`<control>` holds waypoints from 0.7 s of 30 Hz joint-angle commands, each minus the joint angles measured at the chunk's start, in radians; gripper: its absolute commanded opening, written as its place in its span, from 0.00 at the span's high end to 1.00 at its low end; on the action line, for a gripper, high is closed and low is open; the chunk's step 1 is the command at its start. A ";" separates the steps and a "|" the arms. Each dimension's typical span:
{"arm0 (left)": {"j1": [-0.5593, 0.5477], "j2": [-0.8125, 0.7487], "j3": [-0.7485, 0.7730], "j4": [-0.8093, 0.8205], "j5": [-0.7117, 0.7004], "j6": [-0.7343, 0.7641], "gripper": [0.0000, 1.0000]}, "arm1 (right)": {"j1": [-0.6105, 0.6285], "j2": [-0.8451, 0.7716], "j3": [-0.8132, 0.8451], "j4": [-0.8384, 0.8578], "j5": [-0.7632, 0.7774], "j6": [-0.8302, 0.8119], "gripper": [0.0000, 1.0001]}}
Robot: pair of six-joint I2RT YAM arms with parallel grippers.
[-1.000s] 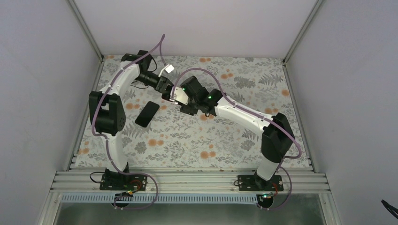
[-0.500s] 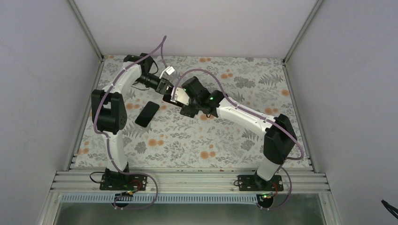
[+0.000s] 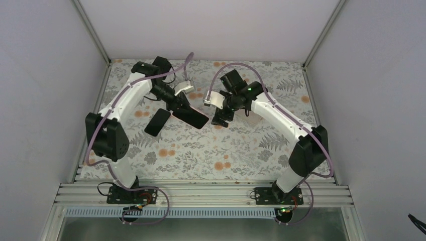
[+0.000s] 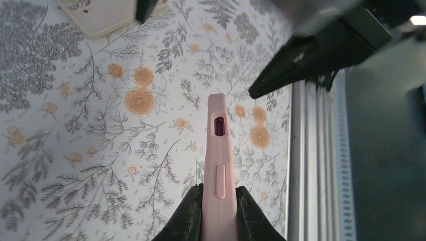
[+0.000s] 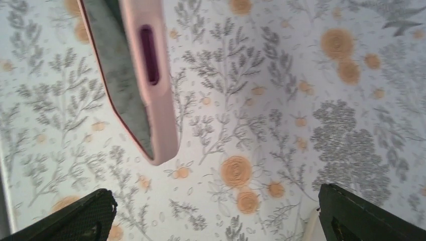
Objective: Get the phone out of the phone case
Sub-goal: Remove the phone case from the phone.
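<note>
My left gripper (image 3: pixel 177 107) is shut on a pink phone case (image 3: pixel 191 117) and holds it above the table. In the left wrist view the case (image 4: pixel 219 150) stands edge-on between my fingers (image 4: pixel 191 216). The right wrist view shows the case (image 5: pixel 148 75) from its end, with a phone in it. A black phone (image 3: pixel 157 122) lies flat on the floral table, left of the case. My right gripper (image 3: pixel 219 119) is open and empty, right of the case and apart from it; its fingers (image 5: pixel 75 218) frame bare table.
A pale beige flat object (image 3: pixel 254 120) lies by the right arm; it also shows in the left wrist view (image 4: pixel 100 17). Grey walls close in three sides. The metal rail (image 3: pixel 201 193) runs along the near edge.
The two grippers were together on the case at the back. My right gripper has let go and moved right. My left gripper has carried the case forward.
</note>
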 commanded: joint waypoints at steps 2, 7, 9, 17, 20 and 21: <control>-0.100 -0.146 -0.010 0.006 -0.158 0.067 0.98 | -0.016 0.089 0.084 -0.162 -0.154 -0.075 0.00; -0.142 -0.207 -0.028 0.013 -0.167 0.056 0.98 | -0.019 0.163 0.149 -0.198 -0.186 -0.082 0.00; -0.148 -0.211 -0.041 0.012 -0.163 0.055 0.98 | -0.019 0.178 0.158 -0.194 -0.187 -0.081 0.00; -0.164 -0.224 -0.068 0.007 -0.162 0.062 0.98 | -0.049 0.207 0.171 -0.191 -0.187 -0.089 0.00; -0.175 -0.224 -0.065 0.009 -0.149 0.060 0.98 | -0.059 0.218 0.197 -0.190 -0.186 -0.091 0.00; -0.180 -0.223 -0.063 0.009 -0.149 0.058 0.98 | -0.062 0.223 0.208 -0.192 -0.188 -0.091 0.00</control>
